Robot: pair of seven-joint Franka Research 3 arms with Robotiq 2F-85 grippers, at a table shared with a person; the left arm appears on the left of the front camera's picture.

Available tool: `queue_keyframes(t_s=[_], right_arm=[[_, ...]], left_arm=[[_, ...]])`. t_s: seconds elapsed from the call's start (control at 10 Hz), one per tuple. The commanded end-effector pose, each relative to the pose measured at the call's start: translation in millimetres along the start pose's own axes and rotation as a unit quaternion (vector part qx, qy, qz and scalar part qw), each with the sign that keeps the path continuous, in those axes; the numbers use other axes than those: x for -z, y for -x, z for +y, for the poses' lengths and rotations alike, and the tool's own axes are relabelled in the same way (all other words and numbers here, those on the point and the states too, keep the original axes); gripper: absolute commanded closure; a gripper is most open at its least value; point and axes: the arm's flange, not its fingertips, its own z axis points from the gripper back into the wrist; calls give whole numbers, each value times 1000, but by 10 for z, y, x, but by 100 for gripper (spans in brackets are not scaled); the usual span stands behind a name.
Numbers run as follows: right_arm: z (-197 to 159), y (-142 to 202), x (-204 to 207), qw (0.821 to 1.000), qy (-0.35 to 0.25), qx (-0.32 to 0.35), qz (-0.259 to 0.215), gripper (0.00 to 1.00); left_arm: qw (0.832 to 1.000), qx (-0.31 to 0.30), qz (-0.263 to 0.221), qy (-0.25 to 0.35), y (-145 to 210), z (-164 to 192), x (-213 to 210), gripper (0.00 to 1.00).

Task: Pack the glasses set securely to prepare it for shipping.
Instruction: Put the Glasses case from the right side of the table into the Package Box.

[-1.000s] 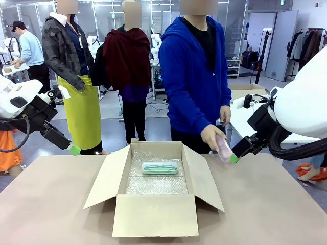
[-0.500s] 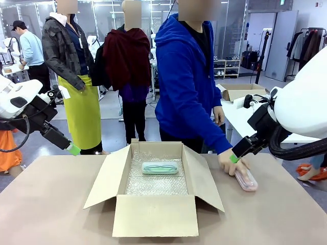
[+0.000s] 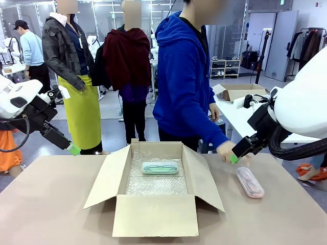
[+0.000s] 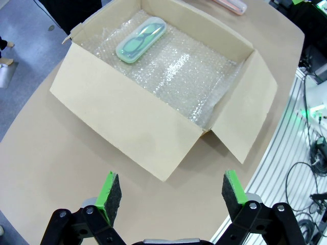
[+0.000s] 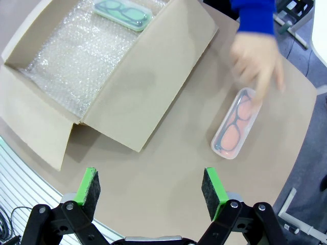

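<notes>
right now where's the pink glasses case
In the front view the pink case lies flat on the table, on the robot's right, beside the open cardboard box and a little nearer the camera than the person's hand.

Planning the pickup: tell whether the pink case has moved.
Yes: the pink case came down out of the person's hand onto the table, right of the cardboard box.

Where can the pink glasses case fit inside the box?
On the bare bubble wrap between the mint-green case, which lies at the far wall, and the near wall of the box. The table left of the box is bare too. Right of the box is busier: the pink case lies there, with the person's hand just beyond it.
</notes>
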Motion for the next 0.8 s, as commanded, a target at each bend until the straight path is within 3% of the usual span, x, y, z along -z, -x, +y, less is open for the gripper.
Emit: queue_keyframes(t_s=[0.0,0.1,0.4,0.5,0.7], right_arm=[[-156,-9,24,999,-24,22,14,0],[-267,21,79,998,-42,34,33,0],[-598,-5,290,990,-9,79,120,0],[-686,-106,505,984,26,102,142,0],[-901,-224,907,977,40,127,167,0]], left_arm=[[1000,8,-3,8,10,20,-25,0],[1000,8,-3,8,10,20,-25,0],[1000,8,-3,8,10,20,-25,0],[1000,8,-3,8,10,20,-25,0],[1000,8,-3,8,10,20,-25,0]])
